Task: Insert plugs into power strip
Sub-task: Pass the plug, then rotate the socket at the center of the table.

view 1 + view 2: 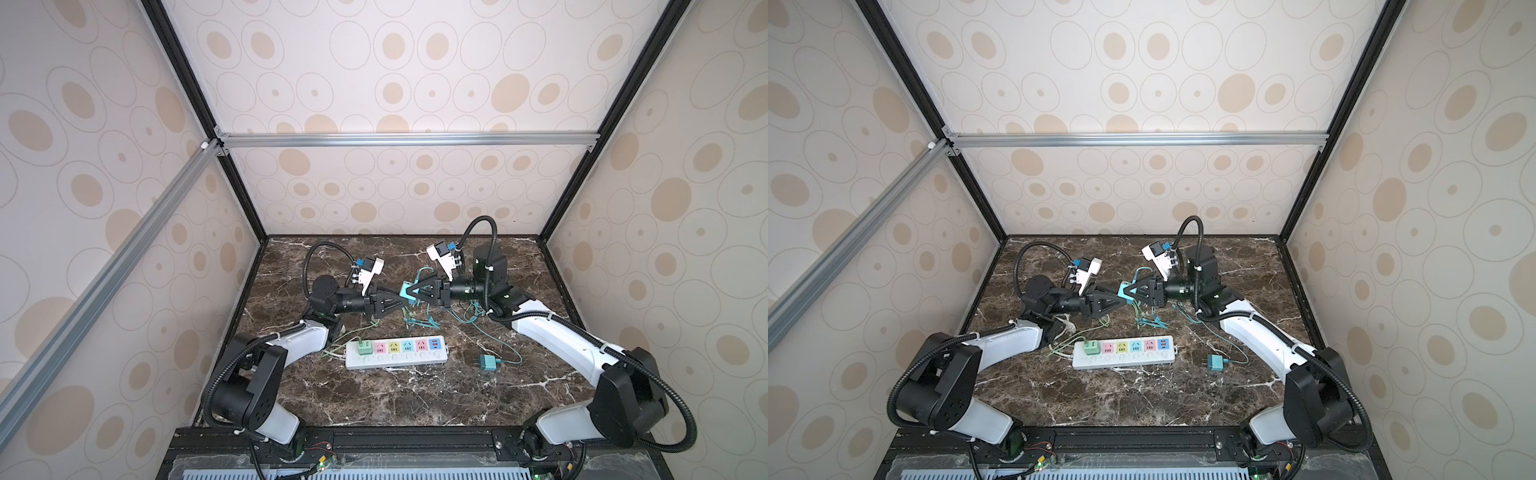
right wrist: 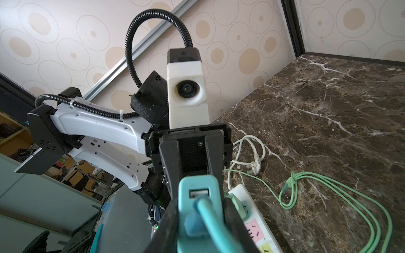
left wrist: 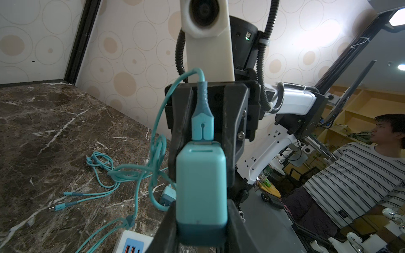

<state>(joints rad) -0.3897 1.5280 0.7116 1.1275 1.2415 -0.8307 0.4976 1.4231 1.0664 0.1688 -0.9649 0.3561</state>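
1. Black right fingers pinch the teal plug, one pressed against each side near the face where its cable enters.
2. From the opposite direction, the left fingers flank the same plug's darker base, close against both sides. I cannot tell whether they press on it or only touch it.
3. Both top views show the arms meeting tip to tip, with the plug in the air above the counter, on the far side of the power strip.
4. Between the right fingers, the teal cable loops out of the plug and hangs down to a tangle on the counter.
5. Well apart from that plug, the power strip lies flat. A mint green plug sits in its end socket, at the end away from the blue USB panel.
6. Just off the strip's USB end, a second teal plug lies on the counter, prongs toward the strip.
7. Near the strip's other end lies a white plug on a thick white cord, beside a looped green cable.
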